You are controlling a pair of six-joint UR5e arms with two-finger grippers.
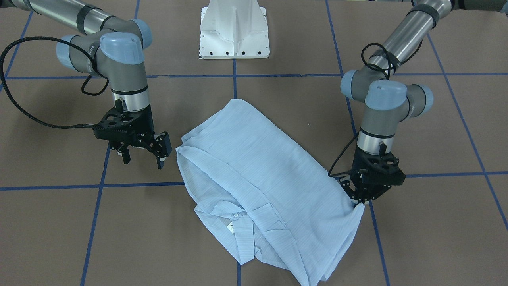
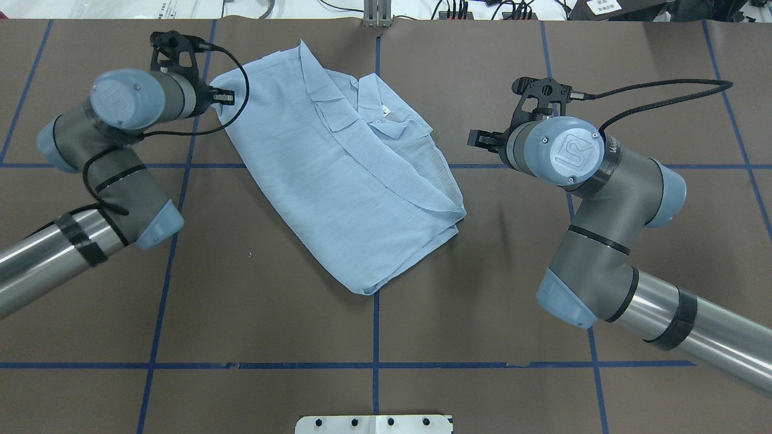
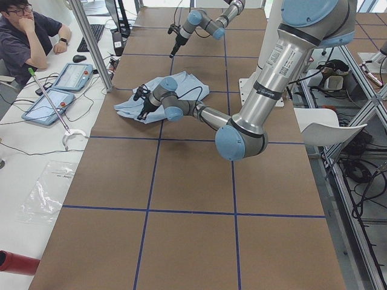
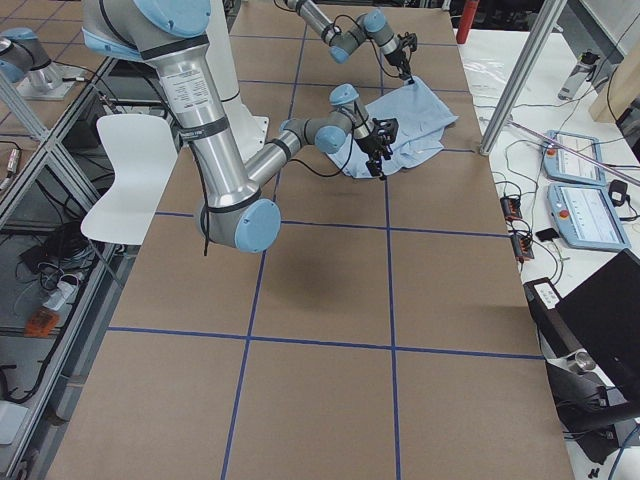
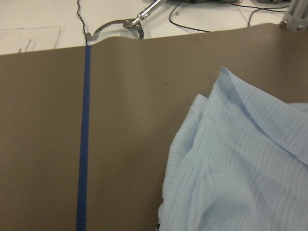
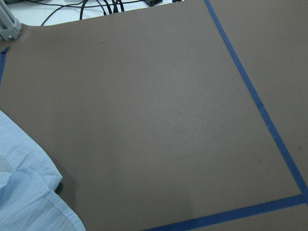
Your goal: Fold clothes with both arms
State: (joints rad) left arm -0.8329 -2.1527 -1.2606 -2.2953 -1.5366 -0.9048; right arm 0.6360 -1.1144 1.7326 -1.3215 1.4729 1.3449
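Observation:
The pale-blue shirt (image 1: 254, 178) lies crumpled and partly folded on the brown table, its collar and buttons facing up near the far side (image 2: 368, 108). My left gripper (image 1: 359, 201) stands at the shirt's corner, fingers pinched shut on the cloth there; in the overhead view it sits at the shirt's left corner (image 2: 224, 96). The left wrist view shows that cloth (image 5: 240, 168) bunched up close. My right gripper (image 1: 143, 158) hangs open a little above the table, just beside the shirt's opposite edge and apart from it. Only a shirt edge (image 6: 24, 202) shows in the right wrist view.
Blue tape lines (image 1: 139, 184) divide the brown table top. The white pedestal base (image 1: 234, 31) stands at the robot's side of the table. A person (image 3: 27, 30) sits at a white side table with tablets (image 3: 60, 78). A metal ring tool (image 5: 118, 26) lies beyond the table's edge.

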